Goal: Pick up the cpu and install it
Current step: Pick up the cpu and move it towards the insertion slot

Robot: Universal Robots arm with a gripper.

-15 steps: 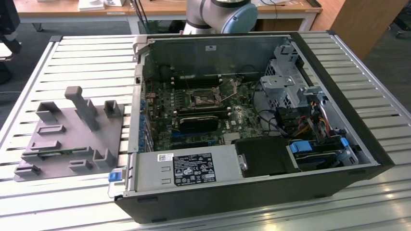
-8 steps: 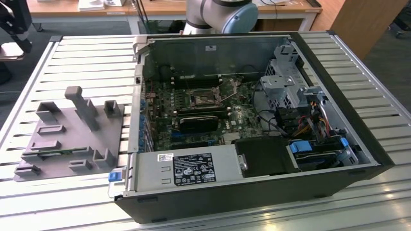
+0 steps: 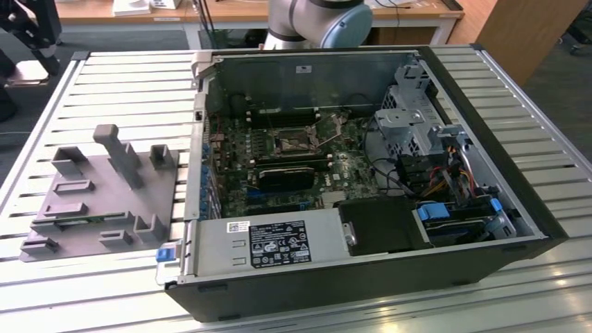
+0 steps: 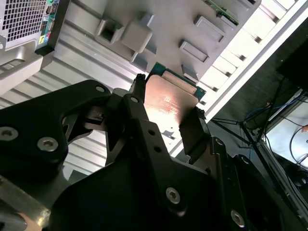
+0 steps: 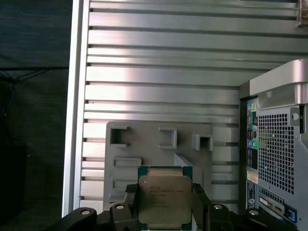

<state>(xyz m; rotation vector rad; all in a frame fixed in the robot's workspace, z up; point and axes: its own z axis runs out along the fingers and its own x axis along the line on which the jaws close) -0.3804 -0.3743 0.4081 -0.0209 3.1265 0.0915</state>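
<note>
Gripper [image 5: 166,193] clamped on the cpu [image 5: 164,201] by two opposite edges, over the grey tray [image 5: 144,139] on the slatted table [image 5: 168,72], PC case [image 5: 276,144] alongside.

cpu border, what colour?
Green, framing the silvery cpu; best in the first wrist view.

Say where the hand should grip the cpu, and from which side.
Take the cpu by two opposite edges, coming from its metal-top side. It's a thin flat square, so only the rim gives a pinch, and the underside stays free. Both wrist views show the hand shut on it that way, fingers on opposite edges.
</note>
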